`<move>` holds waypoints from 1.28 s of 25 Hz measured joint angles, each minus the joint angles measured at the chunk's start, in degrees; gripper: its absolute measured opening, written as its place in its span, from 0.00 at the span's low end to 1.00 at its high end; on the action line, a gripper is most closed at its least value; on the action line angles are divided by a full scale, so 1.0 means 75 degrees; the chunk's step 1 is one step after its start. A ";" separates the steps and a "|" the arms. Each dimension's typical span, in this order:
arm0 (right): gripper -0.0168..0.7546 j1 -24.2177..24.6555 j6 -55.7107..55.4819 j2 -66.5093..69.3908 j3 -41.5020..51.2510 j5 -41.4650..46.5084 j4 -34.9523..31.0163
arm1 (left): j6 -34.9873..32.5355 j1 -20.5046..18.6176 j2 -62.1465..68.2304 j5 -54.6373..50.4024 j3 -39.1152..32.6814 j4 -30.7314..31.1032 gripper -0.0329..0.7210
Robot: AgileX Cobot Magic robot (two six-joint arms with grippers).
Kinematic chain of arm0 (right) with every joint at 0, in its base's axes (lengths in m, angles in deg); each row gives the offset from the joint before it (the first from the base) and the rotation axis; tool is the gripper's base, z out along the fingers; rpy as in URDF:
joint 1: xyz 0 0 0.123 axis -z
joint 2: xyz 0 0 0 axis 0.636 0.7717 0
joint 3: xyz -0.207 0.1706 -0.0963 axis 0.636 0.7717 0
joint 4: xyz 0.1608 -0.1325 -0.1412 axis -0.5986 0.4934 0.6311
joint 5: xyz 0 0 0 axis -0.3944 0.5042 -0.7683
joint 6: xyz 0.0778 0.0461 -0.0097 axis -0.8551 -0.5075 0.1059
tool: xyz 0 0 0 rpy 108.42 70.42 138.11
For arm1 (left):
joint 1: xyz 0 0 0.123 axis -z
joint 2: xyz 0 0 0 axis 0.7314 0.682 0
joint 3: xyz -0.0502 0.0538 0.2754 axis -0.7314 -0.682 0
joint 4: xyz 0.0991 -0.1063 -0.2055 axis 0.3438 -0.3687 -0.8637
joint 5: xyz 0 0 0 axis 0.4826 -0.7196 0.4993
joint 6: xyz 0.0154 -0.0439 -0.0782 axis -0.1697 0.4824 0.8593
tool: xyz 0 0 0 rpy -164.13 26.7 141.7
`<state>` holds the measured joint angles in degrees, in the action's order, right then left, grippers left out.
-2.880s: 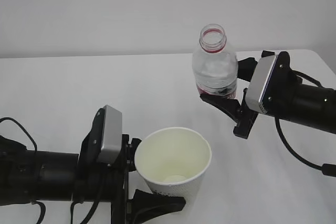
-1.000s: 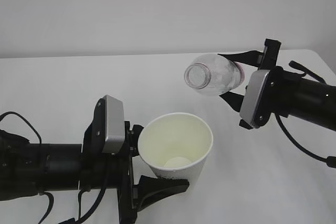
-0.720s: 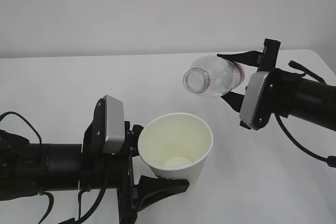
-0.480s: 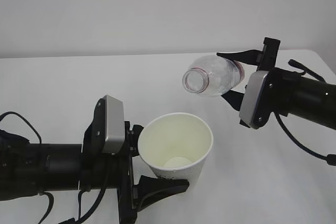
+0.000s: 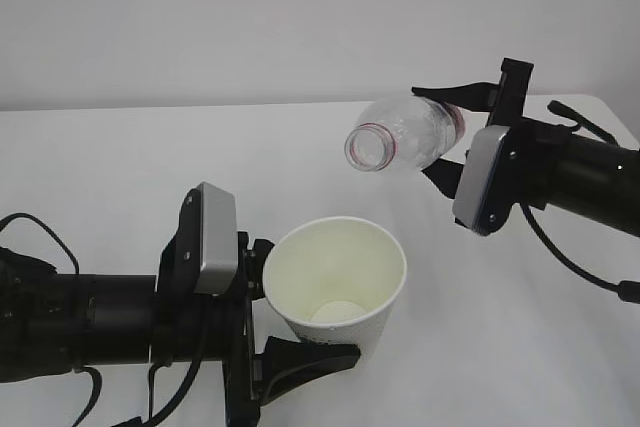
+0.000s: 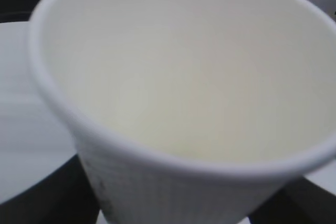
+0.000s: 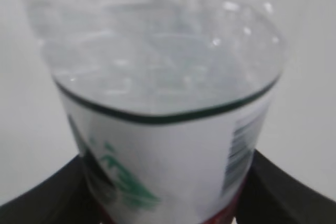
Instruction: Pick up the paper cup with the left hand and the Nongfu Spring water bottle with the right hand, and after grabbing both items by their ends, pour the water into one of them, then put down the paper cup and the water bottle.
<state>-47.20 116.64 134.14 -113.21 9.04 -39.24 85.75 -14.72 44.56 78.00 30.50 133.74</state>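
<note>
White table (image 5: 120, 157) against a plain pale wall; nothing else on the surface.

Left hand (image 5: 285, 322), lower left of the exterior frame: jaws clasped round the lower part of the paper cup (image 5: 335, 282), cup held off the table, mouth tipped a little toward the camera. Left wrist view is filled by the cup's cream interior. Likely held low and steady as the receiver.

Right hand (image 5: 455, 137), upper right: jaws clamped on the base end of the water bottle (image 5: 400, 135). Bottle lies nearly level, open neck pointing left and slightly down, above and just right of the cup's rim. Grip at the base leaves the neck free for pouring.

No stream visible; cannot tell whether water remains.
</note>
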 joint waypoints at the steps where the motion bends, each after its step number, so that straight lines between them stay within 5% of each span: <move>1: 0.65 0.0000 0.0014 0.0000 -0.0018 0.0000 0.0000 | 0.0000 0.0000 0.0000 0.0000 0.0000 0.0000 0.76; 32: 0.65 0.0000 0.0260 -0.1011 -0.0083 -0.0017 0.0138 | 0.0000 0.0000 0.0000 0.0000 0.0000 0.0290 0.76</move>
<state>-47.20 118.59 126.55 -113.83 8.91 -38.21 85.75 -14.72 44.56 78.00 30.50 135.91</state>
